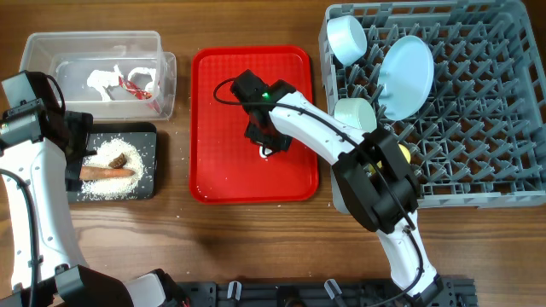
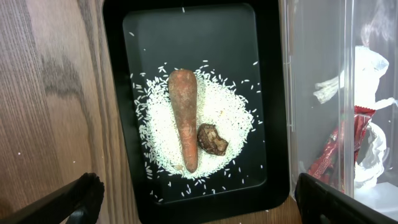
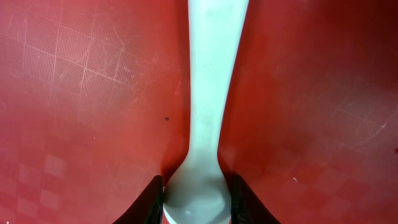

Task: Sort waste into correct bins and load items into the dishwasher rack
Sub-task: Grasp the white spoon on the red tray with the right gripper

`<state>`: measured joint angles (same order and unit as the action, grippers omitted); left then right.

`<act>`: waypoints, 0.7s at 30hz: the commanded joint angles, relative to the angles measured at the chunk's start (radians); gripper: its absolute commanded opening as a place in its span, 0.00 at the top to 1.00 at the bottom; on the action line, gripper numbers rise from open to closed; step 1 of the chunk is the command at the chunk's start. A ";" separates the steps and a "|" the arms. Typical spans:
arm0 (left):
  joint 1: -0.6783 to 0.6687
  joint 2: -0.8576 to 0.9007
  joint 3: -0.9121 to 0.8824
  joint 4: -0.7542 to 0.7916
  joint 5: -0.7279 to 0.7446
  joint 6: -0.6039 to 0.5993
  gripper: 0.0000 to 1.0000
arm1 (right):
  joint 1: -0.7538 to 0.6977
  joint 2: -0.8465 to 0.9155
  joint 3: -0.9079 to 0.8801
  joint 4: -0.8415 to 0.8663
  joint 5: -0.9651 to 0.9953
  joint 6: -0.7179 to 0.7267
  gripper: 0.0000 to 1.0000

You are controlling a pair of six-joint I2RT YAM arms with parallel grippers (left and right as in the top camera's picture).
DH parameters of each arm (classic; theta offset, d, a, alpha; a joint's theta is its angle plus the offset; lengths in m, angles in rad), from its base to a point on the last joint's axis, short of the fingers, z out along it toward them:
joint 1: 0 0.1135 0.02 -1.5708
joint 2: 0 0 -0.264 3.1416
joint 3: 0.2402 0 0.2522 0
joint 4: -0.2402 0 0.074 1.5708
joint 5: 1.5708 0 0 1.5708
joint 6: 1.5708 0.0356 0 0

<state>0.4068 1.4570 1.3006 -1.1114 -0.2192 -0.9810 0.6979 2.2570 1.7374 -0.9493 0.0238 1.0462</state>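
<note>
My right gripper (image 1: 266, 143) is down on the red tray (image 1: 217, 179), part open around the bowl end of the white spoon (image 3: 208, 93); its fingers (image 3: 196, 202) stand at both sides. My left gripper (image 2: 199, 205) is wide open and empty above the near end of the black tray (image 2: 118, 93), which holds rice grains (image 2: 224, 106), the carrot stick (image 2: 185, 112) and the brown lump (image 2: 212, 138). The clear tub (image 1: 94, 38) holds white scraps (image 1: 107, 81) and the red wrapper (image 1: 136, 83). The grey rack (image 1: 478, 128) holds the blue bowl (image 1: 345, 38), blue plate (image 1: 408, 72), mint bowl (image 1: 356, 113) and yellow cup (image 1: 405, 153).
The clear tub (image 2: 311, 62) stands right beside the black tray (image 1: 149, 192) on the wooden table. The red tray lies between these bins and the rack, and its ribbed floor (image 3: 93, 93) fills the right wrist view. My right arm crosses the rack's left edge.
</note>
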 commanded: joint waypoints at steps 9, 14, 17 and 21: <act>0.003 0.003 0.005 -0.001 -0.010 0.009 0.00 | -0.028 0.023 -0.010 0.021 -0.054 -0.077 0.42; 0.003 0.003 0.005 -0.001 -0.009 0.009 0.00 | -0.022 -0.027 -0.010 -0.040 -0.047 -0.103 0.42; 0.003 0.003 0.005 -0.001 -0.009 0.009 0.00 | -0.022 -0.032 -0.010 -0.062 -0.039 -0.103 0.43; 0.003 0.003 0.005 -0.001 -0.009 0.009 0.00 | -0.022 -0.065 -0.010 -0.012 -0.039 -0.185 0.44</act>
<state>0.4068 1.4570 1.3006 -1.1114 -0.2192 -0.9810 0.6788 2.2536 1.7348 -0.9977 -0.0326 0.9413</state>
